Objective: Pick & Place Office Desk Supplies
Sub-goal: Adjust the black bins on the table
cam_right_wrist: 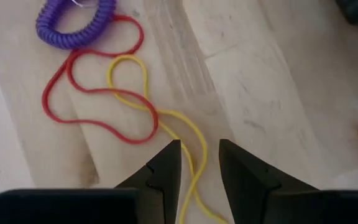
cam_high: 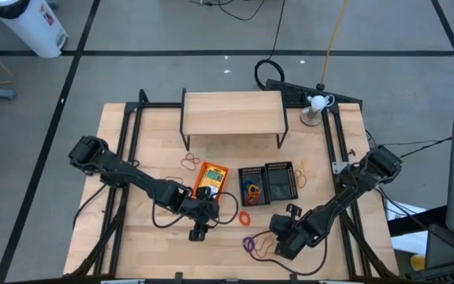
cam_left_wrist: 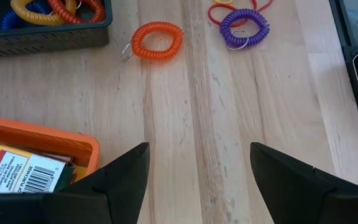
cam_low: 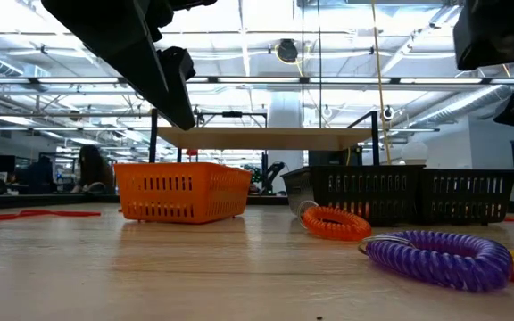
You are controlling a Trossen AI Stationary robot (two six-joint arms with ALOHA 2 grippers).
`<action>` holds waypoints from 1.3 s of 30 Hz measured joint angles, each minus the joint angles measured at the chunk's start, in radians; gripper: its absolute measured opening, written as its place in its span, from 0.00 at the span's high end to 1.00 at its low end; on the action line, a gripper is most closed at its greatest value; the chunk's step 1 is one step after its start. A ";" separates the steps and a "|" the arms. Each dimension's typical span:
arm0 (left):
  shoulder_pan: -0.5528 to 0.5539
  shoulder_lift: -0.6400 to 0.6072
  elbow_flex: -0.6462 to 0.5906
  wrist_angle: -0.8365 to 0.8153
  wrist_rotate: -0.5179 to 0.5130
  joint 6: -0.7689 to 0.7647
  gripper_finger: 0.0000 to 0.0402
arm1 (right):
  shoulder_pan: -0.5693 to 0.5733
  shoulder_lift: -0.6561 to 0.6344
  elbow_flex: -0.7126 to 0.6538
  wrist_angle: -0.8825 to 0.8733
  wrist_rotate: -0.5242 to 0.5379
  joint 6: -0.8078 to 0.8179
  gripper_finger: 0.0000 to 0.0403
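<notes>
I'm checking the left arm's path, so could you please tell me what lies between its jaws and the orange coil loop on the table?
Only bare wood: in the left wrist view, the left gripper hangs open and nothing lies on the table before the orange coil loop.

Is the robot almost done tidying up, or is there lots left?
Some is done: a crayon box sits in the orange tray, and coil bands lie in a black tray. Right now the right gripper has its fingers on either side of a yellow band. The left gripper is open by the orange tray. Left on the table: an orange coil, a purple coil and several red and yellow bands.
</notes>
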 joint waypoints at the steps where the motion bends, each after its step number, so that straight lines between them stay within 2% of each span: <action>1: 0.000 0.000 0.000 0.000 0.001 -0.003 0.31 | -0.003 0.000 0.000 0.010 0.001 -0.015 0.75; 5: 0.000 0.001 0.000 0.006 0.008 -0.002 0.31 | -0.012 0.000 0.000 0.048 0.006 -0.052 0.75; 11: 0.000 0.050 0.000 0.087 0.003 0.022 0.31 | -0.028 0.000 0.000 0.120 0.131 -0.133 0.75; 19: 0.000 0.068 0.000 0.124 -0.007 0.035 0.31 | -0.104 0.000 0.000 0.238 0.215 -0.300 0.75; 24: 0.000 0.068 0.000 0.117 -0.007 0.056 0.31 | -0.159 0.012 0.000 0.256 0.204 -0.318 0.75; 32: -0.001 0.068 0.000 0.112 -0.007 0.074 0.31 | -0.213 0.097 -0.001 0.300 0.122 -0.230 0.75; 39: -0.001 0.068 0.000 0.081 -0.005 0.083 0.31 | -0.245 0.176 0.001 0.458 0.085 -0.161 0.75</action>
